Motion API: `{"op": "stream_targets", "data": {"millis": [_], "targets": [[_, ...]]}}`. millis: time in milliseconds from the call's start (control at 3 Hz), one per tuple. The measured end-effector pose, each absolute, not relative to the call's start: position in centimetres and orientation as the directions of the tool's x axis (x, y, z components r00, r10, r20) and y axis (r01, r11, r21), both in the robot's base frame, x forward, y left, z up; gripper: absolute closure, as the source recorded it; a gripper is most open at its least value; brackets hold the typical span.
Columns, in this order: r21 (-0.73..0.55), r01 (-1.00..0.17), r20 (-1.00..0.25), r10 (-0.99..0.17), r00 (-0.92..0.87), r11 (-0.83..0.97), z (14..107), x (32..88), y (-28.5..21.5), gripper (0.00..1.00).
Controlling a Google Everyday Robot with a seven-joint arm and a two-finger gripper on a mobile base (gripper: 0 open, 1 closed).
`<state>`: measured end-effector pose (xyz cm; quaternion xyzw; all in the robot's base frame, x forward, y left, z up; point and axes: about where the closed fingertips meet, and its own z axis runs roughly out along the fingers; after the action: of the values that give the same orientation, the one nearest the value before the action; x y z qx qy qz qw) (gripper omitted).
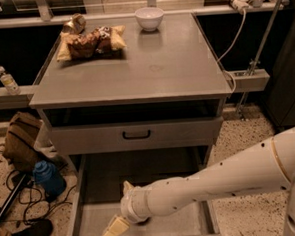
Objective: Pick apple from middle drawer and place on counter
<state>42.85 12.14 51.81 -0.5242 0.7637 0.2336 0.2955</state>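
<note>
Plainly the step in hand is the reach into the middle drawer, which stands pulled out at the foot of the cabinet, below the closed drawer front with its black handle. The counter above offers bare surface toward its front edge, so a set-down there should keep away from the chip bag and the white bowl at the back. The white arm stretches in from the right, low over the drawer floor, and the gripper sits near the drawer's front left part.

To do this well, the arm should settle straight onto the fruit, take it around its widest part, then lift clear of the low walls and the drawer front overhead before swinging up.

The gripper is released. The apple does not show anywhere; at a guess it lies under the wrist or the gripper, where a dark shadow falls. The drawer's front edge is cut off at the bottom of the view, and the arm runs out at the right.
</note>
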Motion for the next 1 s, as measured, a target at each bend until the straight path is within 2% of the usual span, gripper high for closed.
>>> {"op": "stream_targets", "data": {"millis": [1000], "targets": [[0.046,-0.93,-0.66,-0.688,-0.302,0.364,45.9,45.0,9.7,0.0]]}}
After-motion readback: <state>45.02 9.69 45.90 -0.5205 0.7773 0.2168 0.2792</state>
